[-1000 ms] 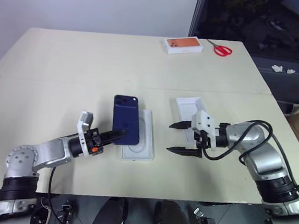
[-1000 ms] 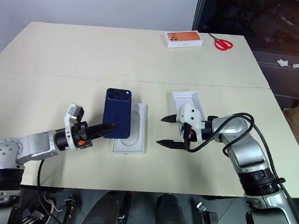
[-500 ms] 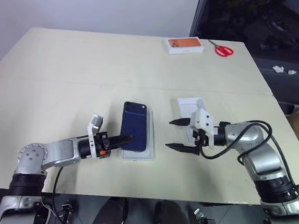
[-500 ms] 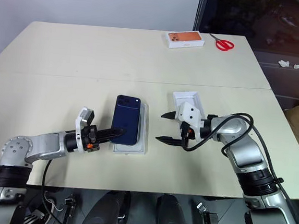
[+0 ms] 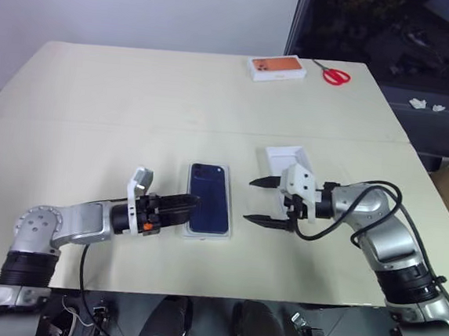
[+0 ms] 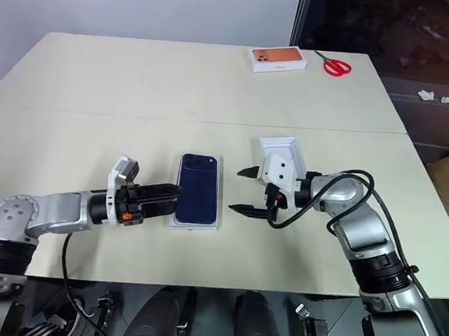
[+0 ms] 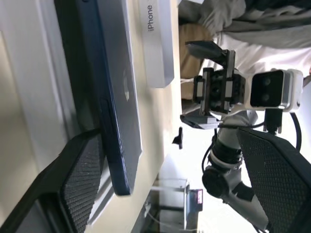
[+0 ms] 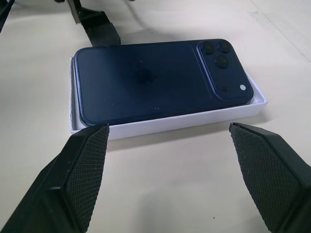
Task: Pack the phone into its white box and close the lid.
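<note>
The dark navy phone (image 5: pixel 209 208) lies camera side up in the white box (image 5: pixel 206 234) at the table's middle; its camera cluster (image 8: pixel 221 53) points to the far side. My left gripper (image 5: pixel 186 207) is open just left of the box, one finger (image 7: pixel 85 177) against the phone's near edge and nothing gripped. My right gripper (image 5: pixel 248 201) stands open a little right of the box, its jaws wide and empty. The lid (image 5: pixel 284 157) rests white inside up behind the right gripper; its side (image 7: pixel 158 43) reads "iPhone".
A white box with an orange top (image 5: pixel 277 68) and red scissors (image 5: pixel 334 74) lie at the table's far right edge. A seam (image 5: pixel 134 123) crosses the table beyond the phone. The table's front edge runs close behind both arms.
My left gripper carried the phone rightward over the white box, laid it down and opened. The right gripper has stayed beside the box.
</note>
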You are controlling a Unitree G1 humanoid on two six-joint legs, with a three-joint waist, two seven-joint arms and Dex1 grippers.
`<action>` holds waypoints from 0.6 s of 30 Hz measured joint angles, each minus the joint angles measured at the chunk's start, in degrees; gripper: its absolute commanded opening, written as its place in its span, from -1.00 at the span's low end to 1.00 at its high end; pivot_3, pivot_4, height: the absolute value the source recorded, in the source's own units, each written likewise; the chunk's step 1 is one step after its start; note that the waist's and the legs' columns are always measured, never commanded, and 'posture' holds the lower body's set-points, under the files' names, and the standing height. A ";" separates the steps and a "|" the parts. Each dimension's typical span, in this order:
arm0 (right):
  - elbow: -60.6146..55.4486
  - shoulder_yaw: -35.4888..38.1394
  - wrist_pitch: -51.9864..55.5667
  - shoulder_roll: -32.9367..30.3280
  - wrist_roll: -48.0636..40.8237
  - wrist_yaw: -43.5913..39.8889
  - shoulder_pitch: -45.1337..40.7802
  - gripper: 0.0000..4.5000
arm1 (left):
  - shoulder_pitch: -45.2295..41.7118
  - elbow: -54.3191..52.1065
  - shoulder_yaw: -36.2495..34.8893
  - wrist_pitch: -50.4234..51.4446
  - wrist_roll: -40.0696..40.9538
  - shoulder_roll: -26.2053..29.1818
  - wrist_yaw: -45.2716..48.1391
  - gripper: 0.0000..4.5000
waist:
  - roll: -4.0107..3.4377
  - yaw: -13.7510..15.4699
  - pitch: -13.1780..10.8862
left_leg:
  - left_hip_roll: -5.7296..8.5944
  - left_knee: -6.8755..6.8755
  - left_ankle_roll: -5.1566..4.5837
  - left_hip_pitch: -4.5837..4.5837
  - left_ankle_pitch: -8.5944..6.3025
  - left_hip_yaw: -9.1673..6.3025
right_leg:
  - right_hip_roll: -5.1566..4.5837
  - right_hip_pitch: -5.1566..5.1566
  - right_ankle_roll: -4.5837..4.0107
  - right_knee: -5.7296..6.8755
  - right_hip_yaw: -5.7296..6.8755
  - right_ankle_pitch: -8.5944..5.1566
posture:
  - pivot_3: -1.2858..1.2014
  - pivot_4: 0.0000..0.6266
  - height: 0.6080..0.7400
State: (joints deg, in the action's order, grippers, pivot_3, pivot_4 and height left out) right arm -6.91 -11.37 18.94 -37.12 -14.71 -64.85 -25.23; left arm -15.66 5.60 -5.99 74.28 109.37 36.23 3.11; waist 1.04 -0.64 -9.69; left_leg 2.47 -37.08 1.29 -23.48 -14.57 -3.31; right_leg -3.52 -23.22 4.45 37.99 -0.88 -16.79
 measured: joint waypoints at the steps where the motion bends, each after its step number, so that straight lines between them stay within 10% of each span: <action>1: 0.08 -0.08 -0.02 0.07 0.02 0.01 -0.06 0.85 | 0.11 -0.24 0.09 -0.21 0.43 0.33 0.01 0.98 | 0.00 0.00 0.00 | 0.00 0.00 0.00 0.00 0.00 0.00 | 0.00 0.00 0.00 0.00 0.00 0.00 | 0.03 -0.52 1.00; 18: 1.76 -0.73 -0.72 1.00 0.86 0.34 -0.94 0.85 | 2.18 -6.04 -0.57 -2.63 1.99 7.66 4.00 0.98 | -0.01 -0.03 -0.01 | 0.00 0.02 0.00 0.00 0.00 0.00 | 0.00 0.00 -0.01 -0.01 0.00 -0.01 | 0.03 -0.52 1.00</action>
State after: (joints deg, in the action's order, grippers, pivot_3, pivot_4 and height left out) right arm -5.15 -12.10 18.22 -36.13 -13.85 -64.51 -26.17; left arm -13.48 -0.45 -6.56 71.64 111.35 43.89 7.10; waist 1.02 -0.66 -9.70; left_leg 2.47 -37.07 1.28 -23.48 -14.57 -3.31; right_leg -3.52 -23.22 4.44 37.98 -0.89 -16.79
